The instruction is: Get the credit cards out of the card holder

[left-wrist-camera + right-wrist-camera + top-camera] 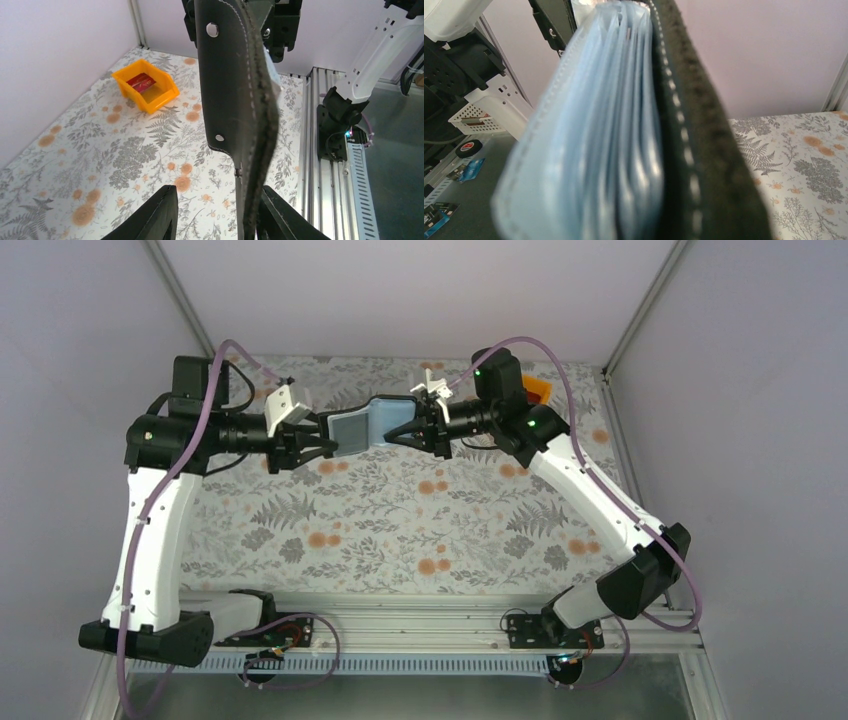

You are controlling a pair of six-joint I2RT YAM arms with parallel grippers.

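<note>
Right gripper [402, 432] pinches the right end of the card holder [358, 427], one black wallet held in the air above the floral table [420, 530]. Its own fingers are out of the right wrist view, filled by blurred blue-grey sleeves [594, 140], too soft to count. Left gripper [328, 448] is spread: two fingers [157, 215] cut off by the frame bottom, wallet edge between them, against the right one. Credit cards can't be made out. One orange bin [161, 102] holds one red card [140, 81]; overhead it's mostly hidden behind the right arm.
</note>
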